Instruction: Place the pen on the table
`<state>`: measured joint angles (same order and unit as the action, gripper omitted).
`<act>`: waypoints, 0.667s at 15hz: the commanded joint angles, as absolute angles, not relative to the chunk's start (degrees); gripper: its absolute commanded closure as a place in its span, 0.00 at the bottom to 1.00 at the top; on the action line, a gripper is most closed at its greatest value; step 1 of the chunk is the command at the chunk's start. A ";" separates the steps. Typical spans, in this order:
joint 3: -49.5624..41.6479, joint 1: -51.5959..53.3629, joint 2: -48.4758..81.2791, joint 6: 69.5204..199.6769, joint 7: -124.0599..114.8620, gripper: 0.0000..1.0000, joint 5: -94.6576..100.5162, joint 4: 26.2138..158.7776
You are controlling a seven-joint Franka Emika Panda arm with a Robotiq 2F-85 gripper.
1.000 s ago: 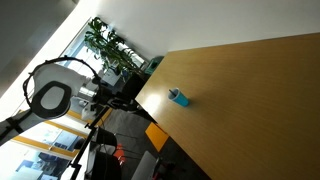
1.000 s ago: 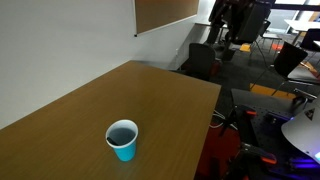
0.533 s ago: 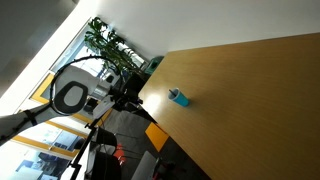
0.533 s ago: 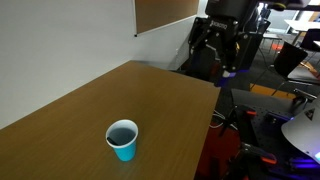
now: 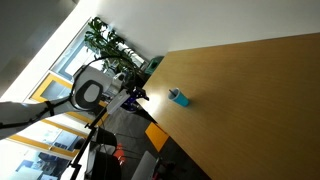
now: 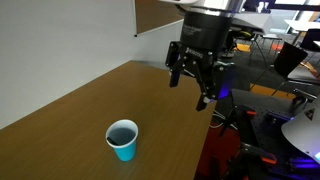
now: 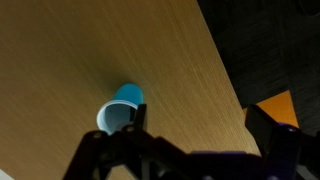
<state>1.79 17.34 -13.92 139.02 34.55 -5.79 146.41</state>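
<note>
The small teal cup (image 6: pixel 122 140) stands upright on the light-brown table (image 6: pixel 60 130) near its edge. It also shows in an exterior view (image 5: pixel 178 97) and in the wrist view (image 7: pixel 120 108). My gripper (image 6: pixel 192 82) hangs above the table's edge, apart from the cup, and shows in an exterior view (image 5: pixel 136 95) too. In the wrist view its fingers (image 7: pixel 195 125) are spread wide with bare table (image 7: pixel 170 60) between them. The tip of the left finger shows next to the cup. I cannot make out a pen there. No pen shows elsewhere.
Past the table edge are dark floor, office chairs (image 6: pixel 290 60) and an orange object (image 7: pixel 275 105). A potted plant (image 5: pixel 105 40) stands by the window behind the arm. A wall with a brown board (image 6: pixel 160 12) runs along the table's far side.
The arm has swung from beyond the table's end toward the table; the gripper now hangs over the table edge, closer to the cup. The cup has not moved.
</note>
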 commanded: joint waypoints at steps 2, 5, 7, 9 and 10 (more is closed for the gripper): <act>3.41 16.54 -5.47 139.46 38.78 0.00 -8.69 140.00; 4.38 15.39 -7.56 139.06 37.44 0.00 -8.05 142.36; 4.44 15.38 -7.73 139.06 37.44 0.00 -8.05 142.37; 4.42 15.28 -7.79 139.06 37.43 0.00 -8.04 142.38; 4.44 15.28 -7.80 139.06 37.43 0.00 -8.04 142.37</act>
